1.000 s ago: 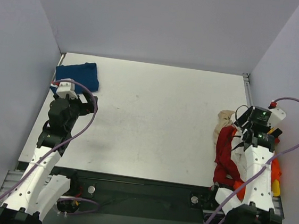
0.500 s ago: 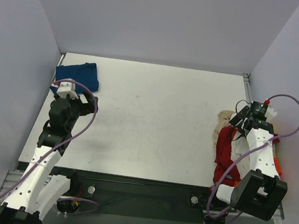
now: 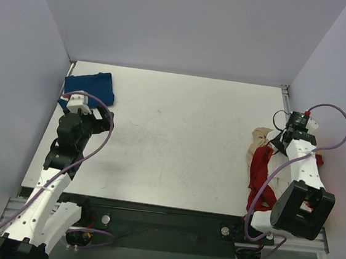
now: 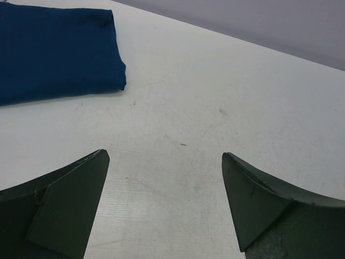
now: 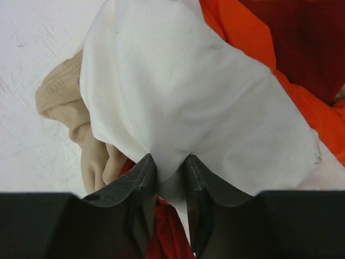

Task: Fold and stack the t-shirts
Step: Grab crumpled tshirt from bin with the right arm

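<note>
Scuffed white table (image 3: 178, 142), grey walls (image 3: 184, 25) on three sides, holds blue t-shirt (image 3: 90, 88).

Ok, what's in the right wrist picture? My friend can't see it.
The right tool pinches a fold of a white t-shirt on a heap, with a beige shirt at left and an orange shirt and dark red shirt at upper right.

A: Anything legible here — words, numbers, a brand?

B: Nothing I can read. The dark blue t-shirt (image 4: 54, 51) is plain cloth, and so is the cream t-shirt (image 5: 188, 108).

A: And the machinery?

B: The right arm (image 3: 305, 171) is too small from above to show any lettering — no labels or signs can be read.
</note>
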